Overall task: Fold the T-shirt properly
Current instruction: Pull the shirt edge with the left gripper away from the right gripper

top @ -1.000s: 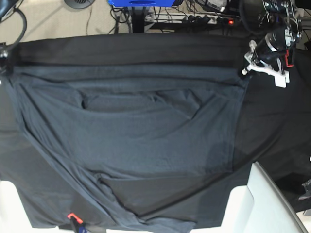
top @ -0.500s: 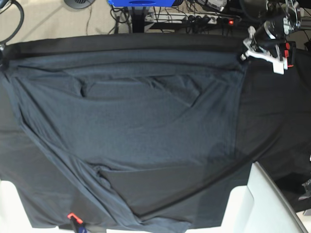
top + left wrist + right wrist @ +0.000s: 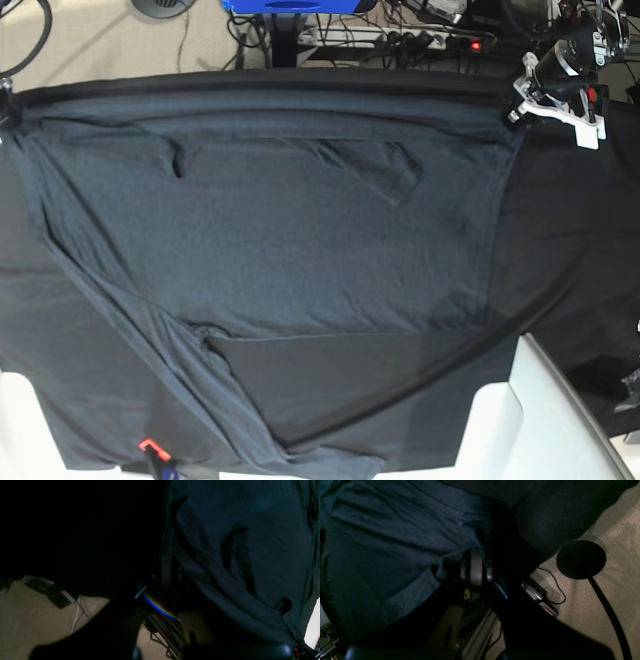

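- Evidently the T-shirt (image 3: pixel 300 240) lay spread across the black-clothed tabletop (image 3: pixel 570 240), its far edge drawn taut along the tabletop's far side and its near part slumped in loose diagonal folds toward the front edge.
- At the far corner on the base view's right, the left gripper (image 3: pixel 512 110) had its jaws clamped together on the shirt's corner; the left wrist view showed cloth gathered and hanging from the grip, though the jaws themselves were too dark to make out there.
- At the opposite far corner, the right gripper (image 3: pixel 476 562) showed in its own wrist view with jaws closed on a bunched bit of the shirt's hem; in the base view it sat almost off the picture's left edge.
- Judged from this, the step in hand was stretching the shirt flat between the two held corners before any fold.
- To do it well, both arms would need to keep level with each other and hold equal tension, so the far edge stayed straight.
- A small puckered fold (image 3: pixel 375 165) near the upper middle would want smoothing out first.
- The crumpled near hem (image 3: pixel 250 420) risked being folded in crooked unless the cloth were dragged or shaken flat.
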Robot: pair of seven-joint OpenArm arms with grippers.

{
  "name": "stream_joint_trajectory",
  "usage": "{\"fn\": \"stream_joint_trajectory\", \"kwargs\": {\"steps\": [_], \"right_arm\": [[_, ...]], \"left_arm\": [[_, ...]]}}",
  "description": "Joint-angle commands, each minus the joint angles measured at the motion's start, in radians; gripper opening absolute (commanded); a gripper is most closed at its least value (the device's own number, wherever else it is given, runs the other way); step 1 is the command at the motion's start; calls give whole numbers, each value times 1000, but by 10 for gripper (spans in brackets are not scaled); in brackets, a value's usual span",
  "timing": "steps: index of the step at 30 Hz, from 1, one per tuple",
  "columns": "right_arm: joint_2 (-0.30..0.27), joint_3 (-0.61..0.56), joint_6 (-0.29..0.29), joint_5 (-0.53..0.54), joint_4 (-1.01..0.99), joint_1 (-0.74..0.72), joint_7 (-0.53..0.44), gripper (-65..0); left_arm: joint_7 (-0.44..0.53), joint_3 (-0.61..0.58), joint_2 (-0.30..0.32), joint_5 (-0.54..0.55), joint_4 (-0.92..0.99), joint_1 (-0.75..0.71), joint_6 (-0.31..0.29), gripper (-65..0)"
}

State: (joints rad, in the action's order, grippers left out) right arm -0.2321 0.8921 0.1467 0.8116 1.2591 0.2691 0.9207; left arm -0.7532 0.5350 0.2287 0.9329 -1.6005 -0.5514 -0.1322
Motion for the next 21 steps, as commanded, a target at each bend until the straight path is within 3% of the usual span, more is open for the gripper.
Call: {"fn": "stream_joint_trajectory", "kwargs": {"steps": [1,8,16,19,21], "right_arm": [[-25,6,3,10,14,0,-18,-650],[3,6,1,9,14,14,-19,-650],[17,6,1,9,12,15,-19,-636],[17,11,1,9,12,15,-19,-516],[17,12,1,9,12,15,-21,-416]], "left_arm": [[14,6,8,-18,-17,-5,-4,-650],[16,1,-28,-105,-17,3,-4,-650],[16,6,-28,-108,-17,3,-4,-650],[16,4,-28,-108,-17,3,-4,-650],[16,4,-28,-108,-17,3,-4,-507]]}}
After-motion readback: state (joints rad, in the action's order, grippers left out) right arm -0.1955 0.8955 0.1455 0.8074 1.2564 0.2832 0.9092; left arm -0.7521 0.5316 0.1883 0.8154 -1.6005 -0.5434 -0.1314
